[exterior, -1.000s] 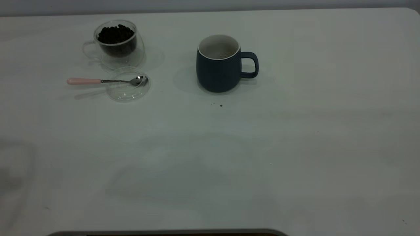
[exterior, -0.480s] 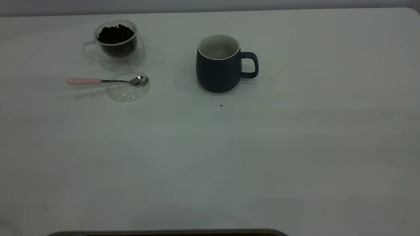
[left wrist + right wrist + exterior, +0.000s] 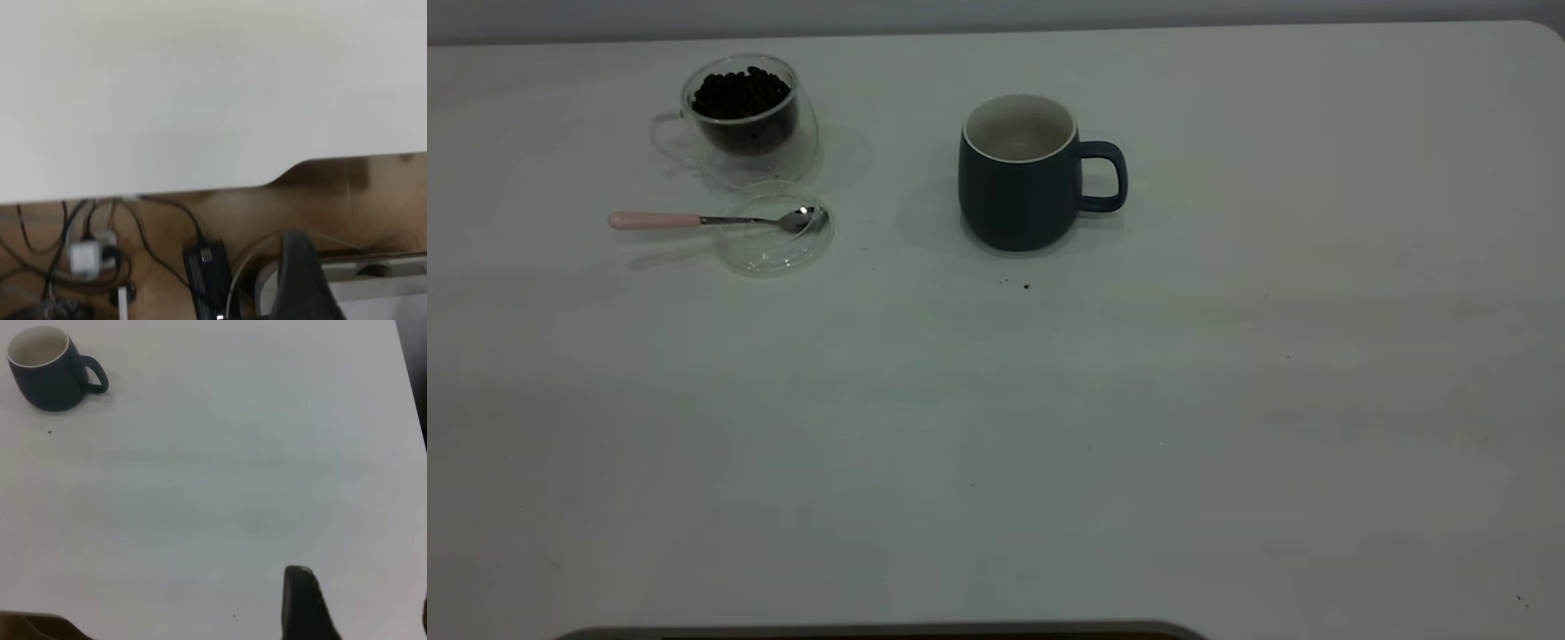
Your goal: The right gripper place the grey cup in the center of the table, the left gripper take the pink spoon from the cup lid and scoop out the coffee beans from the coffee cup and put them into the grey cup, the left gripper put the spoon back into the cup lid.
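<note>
Beans (image 3: 741, 92), dark and heaped, fill the clear glass coffee cup (image 3: 738, 120) at the far left of the white worktop (image 3: 1227, 427). Just nearer than it lies the clear cup lid (image 3: 775, 233), with the pink spoon (image 3: 703, 220) resting across it, bowl on the lid and pink handle pointing left over the worktop. The grey cup (image 3: 1021, 173) stands upright to the right of them, around the far middle, its handle to the right and its inside looking bare; a few dark crumbs (image 3: 1023, 285) lie just near of it. Neither arm shows from outside. Each wrist view shows one dark finger only: the left hand (image 3: 303, 280) off the worktop's edge, the right hand (image 3: 305, 603) over bare worktop well away from the grey cup, so whether either is open I cannot tell.
</note>
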